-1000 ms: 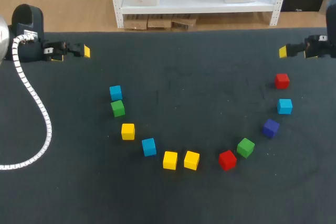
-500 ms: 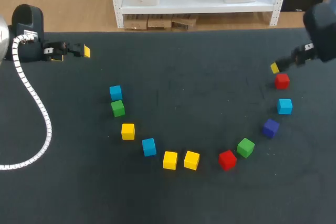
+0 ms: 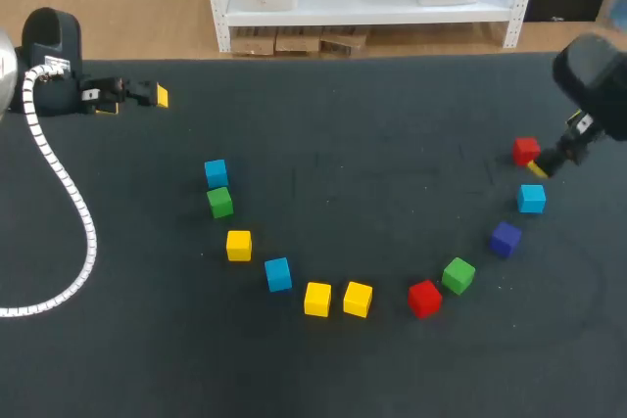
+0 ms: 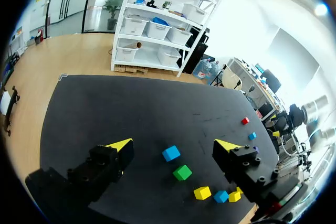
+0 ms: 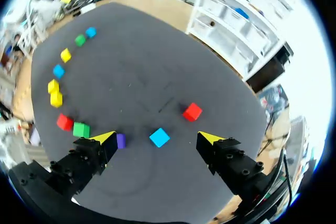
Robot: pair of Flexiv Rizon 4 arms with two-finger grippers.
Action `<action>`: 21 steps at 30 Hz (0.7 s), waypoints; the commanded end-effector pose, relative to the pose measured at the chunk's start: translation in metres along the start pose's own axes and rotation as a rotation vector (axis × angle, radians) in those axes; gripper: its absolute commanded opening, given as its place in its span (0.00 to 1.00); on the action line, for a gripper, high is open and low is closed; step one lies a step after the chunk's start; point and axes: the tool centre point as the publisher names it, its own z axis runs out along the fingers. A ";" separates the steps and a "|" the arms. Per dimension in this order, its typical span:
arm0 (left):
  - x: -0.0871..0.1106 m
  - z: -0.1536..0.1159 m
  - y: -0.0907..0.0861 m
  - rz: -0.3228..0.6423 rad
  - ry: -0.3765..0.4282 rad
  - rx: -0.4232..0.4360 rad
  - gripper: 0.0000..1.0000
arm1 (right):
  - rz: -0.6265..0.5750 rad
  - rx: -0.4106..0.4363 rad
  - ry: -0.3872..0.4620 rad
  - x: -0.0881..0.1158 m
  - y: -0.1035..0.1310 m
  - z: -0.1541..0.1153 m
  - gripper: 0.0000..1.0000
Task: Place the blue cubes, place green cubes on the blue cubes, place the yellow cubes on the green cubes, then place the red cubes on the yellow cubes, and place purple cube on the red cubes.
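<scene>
Right gripper near tabletop's right edge, jaws wide apart, between red cube and rightmost blue cube. Left gripper at far-left corner, jaws apart. Remaining cubes arc toward near edge.

My left arm is rounded black, trailing a white ribbed cable; my right arm black too. Blocky black fingers, yellow-tipped.
</scene>
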 end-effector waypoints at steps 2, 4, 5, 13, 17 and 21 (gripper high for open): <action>0.001 0.000 0.002 0.002 -0.007 0.010 1.00 | -0.106 -0.065 0.062 0.000 0.002 0.023 1.00; 0.001 0.000 0.002 0.002 -0.007 0.010 1.00 | -0.123 -0.100 0.068 0.002 0.001 0.028 1.00; 0.001 0.000 0.002 0.002 -0.007 0.010 1.00 | -0.133 -0.121 0.067 0.003 0.000 0.030 1.00; 0.001 0.000 0.002 0.002 -0.007 0.010 1.00 | -0.242 -0.206 0.108 0.011 -0.005 0.040 1.00; 0.001 0.000 0.002 0.002 -0.007 0.010 1.00 | -0.311 -0.233 0.152 0.017 0.001 0.042 1.00; 0.001 0.000 0.002 0.002 -0.007 0.010 1.00 | -0.382 -0.241 0.188 0.026 0.007 0.041 1.00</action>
